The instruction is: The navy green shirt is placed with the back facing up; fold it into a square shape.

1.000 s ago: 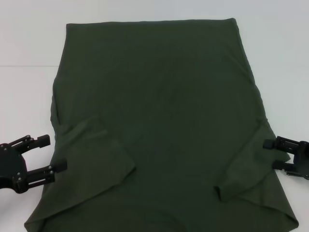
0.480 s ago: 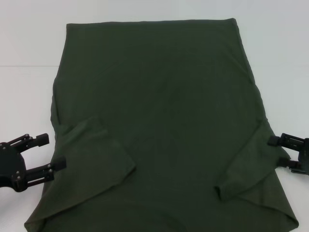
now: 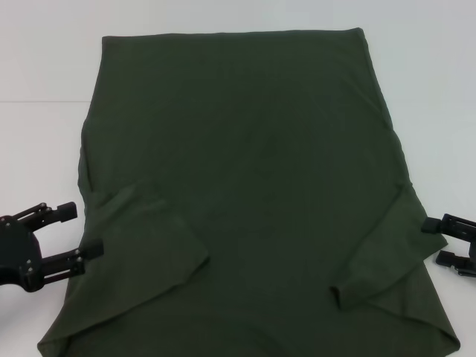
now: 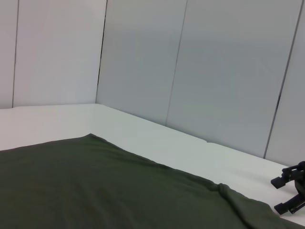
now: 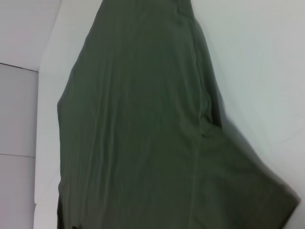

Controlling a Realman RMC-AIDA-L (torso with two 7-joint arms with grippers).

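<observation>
The navy green shirt (image 3: 245, 186) lies flat and plain side up across the white tabletop (image 3: 44, 59), both short sleeves already turned in over the body. Take each side edge well inside the hem, probably near the sleeve folds. The left pincer (image 3: 73, 232) and right pincer (image 3: 435, 242) stand apart, empty, just beside it.

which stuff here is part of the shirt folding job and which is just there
Part of the job:
- dark olive-green soft fabric shirt, both sleeves folded inward
- left gripper, open, at its left sleeve
- right gripper, open, at its right edge

Just there:
- white table
- grey wall panels
</observation>
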